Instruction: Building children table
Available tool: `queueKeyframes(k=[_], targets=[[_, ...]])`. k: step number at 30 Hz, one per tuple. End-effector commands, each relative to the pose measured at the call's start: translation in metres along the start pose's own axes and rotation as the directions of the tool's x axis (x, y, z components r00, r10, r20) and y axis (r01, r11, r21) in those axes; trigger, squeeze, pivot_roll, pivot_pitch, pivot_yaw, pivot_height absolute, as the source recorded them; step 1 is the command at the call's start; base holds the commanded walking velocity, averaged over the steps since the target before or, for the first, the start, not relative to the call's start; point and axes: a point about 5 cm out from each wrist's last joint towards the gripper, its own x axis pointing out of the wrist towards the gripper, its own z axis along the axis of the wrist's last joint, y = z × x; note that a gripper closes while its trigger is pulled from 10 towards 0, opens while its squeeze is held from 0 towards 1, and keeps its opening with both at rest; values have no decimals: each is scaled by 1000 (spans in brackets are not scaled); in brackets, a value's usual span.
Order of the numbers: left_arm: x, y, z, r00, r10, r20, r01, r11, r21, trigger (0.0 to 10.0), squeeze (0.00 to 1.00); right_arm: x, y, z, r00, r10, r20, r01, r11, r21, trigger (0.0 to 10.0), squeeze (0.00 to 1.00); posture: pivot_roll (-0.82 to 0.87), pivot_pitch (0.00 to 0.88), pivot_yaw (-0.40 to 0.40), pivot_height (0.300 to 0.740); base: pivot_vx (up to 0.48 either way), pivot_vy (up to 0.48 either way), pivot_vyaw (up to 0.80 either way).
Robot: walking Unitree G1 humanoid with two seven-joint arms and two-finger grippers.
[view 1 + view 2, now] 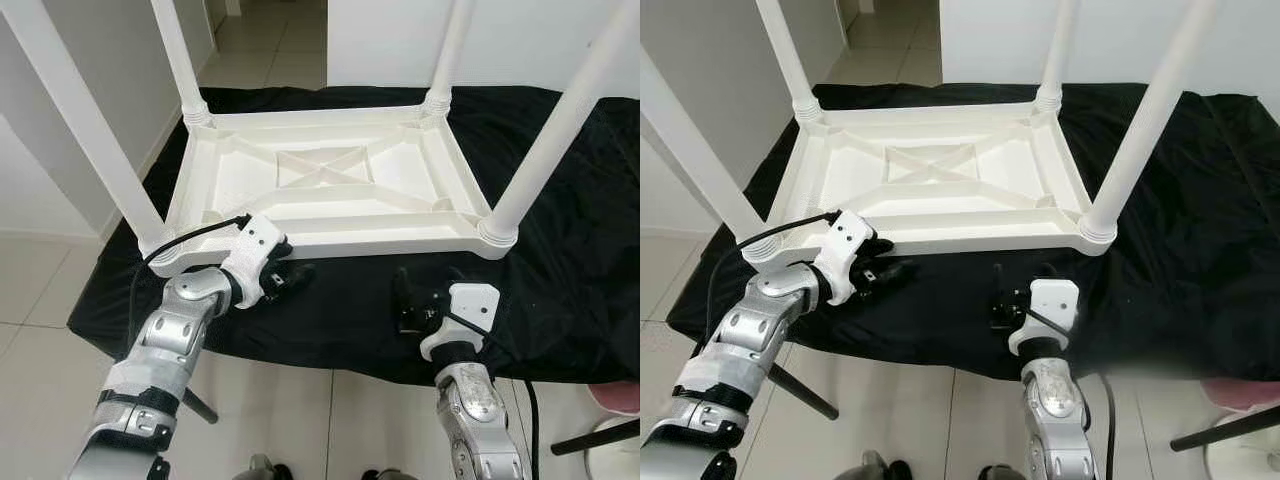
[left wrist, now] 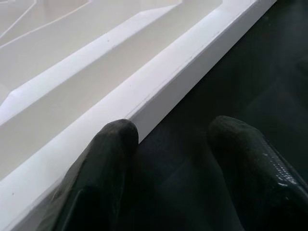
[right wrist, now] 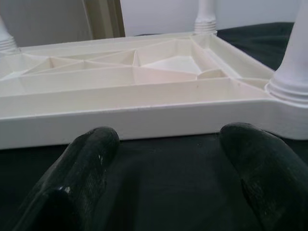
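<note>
All four white legs [image 1: 85, 130] of the upturned table run out of frame at the top, ends unseen. Black cloth [image 1: 560, 260] cut off at the right edge. Pink-and-white object [image 1: 615, 420], lower right corner, clipped and too partial to identify.

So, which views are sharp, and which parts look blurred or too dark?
Left eye view: even light, sharp upturned table on black cloth. Left wrist view: fingers blurred, cloth nearly featureless. Right wrist view: fingers soft, table frame sharper.
</note>
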Motion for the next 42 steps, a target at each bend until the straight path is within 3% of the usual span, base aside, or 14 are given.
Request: queueKeyframes(k=[1, 14, 20, 22, 23, 27, 29, 32, 35, 42], targets=[[0, 14, 2, 972, 234, 8, -234, 972, 16, 10000, 0, -2, -2, 1, 1000, -14, -5, 14, 1000, 0, 10000, 0, -129, 72, 92, 740, 0, 0, 0], [4, 19, 9, 973, 228, 35, -229, 973, 21, 10000, 0, -9, -1, 2, 1000, -20, -9, 20, 1000, -1, 10000, 0, -133, 73, 110, 740, 0, 0, 0], [-6, 4, 16, 991, 54, 118, -54, 999, -4, 10000, 0, -11, 1, -1, 1000, -19, -20, 19, 1000, 1, 10000, 0, -123, 69, 111, 740, 0, 0, 0], [-6, 4, 16, 991, 54, 118, -54, 999, -4, 10000, 0, -11, 1, -1, 1000, -19, -20, 19, 1000, 1, 10000, 0, -123, 69, 111, 740, 0, 0, 0], [-9, -3, 18, 991, -10, 135, 10, 1000, 2, 10000, 0, -10, 1, -1, 1000, -16, -21, 16, 1000, 1, 10000, 0, -118, 67, 108, 740, 0, 0, 0], [-12, -10, 20, 984, -84, 154, 83, 996, 11, 10000, 0, -8, 1, -1, 1000, -9, -23, 9, 1000, 1, 10000, 0, -118, 67, 108, 740, 0, 0, 0], [-5, 2, 21, 989, 46, 141, -45, 999, -15, 10000, 0, -6, 3, -1, 1000, -2, -21, 2, 1000, 6, 10000, 0, -111, 64, 99, 740, 0, 0, 0], [-3, 7, 21, 986, 106, 130, -104, 994, -28, 10000, 0, -6, 4, 0, 1000, 1, -19, -1, 1000, 8, 10000, 0, -111, 64, 99, 740, 0, 0, 0], [4, 21, 20, 962, 252, 102, -252, 968, -10, 10000, 0, -8, 8, 1, 1000, 10, -21, -10, 1000, 21, 10000, 0, -110, 61, 88, 740, 0, 0, 0], [9, 24, 12, 957, 288, 39, -289, 957, 23, 10000, 0, -8, 10, 1, 1000, 19, -23, -19, 1000, 24, 10000, 0, -113, 59, 83, 740, 0, 0, 0]])
